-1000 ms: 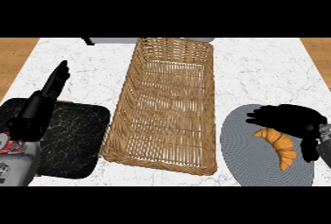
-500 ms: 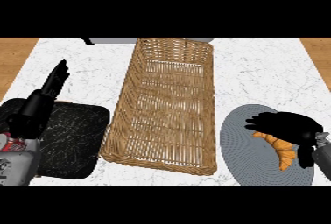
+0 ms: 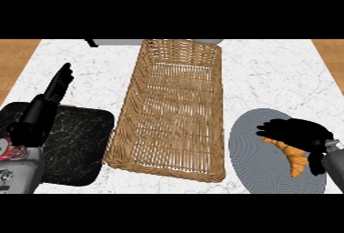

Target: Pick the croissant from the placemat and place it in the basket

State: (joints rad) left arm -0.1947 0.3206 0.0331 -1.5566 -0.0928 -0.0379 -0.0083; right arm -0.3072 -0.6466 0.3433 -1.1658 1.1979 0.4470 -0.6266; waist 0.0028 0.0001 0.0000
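- croissant (image 3: 293,160) is probably light, flaky and crushable, so I'd grab the fat middle
- right robot hand (image 3: 295,132) curled over its top end, left robot hand (image 3: 47,102) open

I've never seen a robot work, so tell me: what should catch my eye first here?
A long wicker basket fills the counter's middle. At lower right, the black right hand curls over the upper end of an orange croissant lying on a round grey placemat. The left hand rests open at the left.
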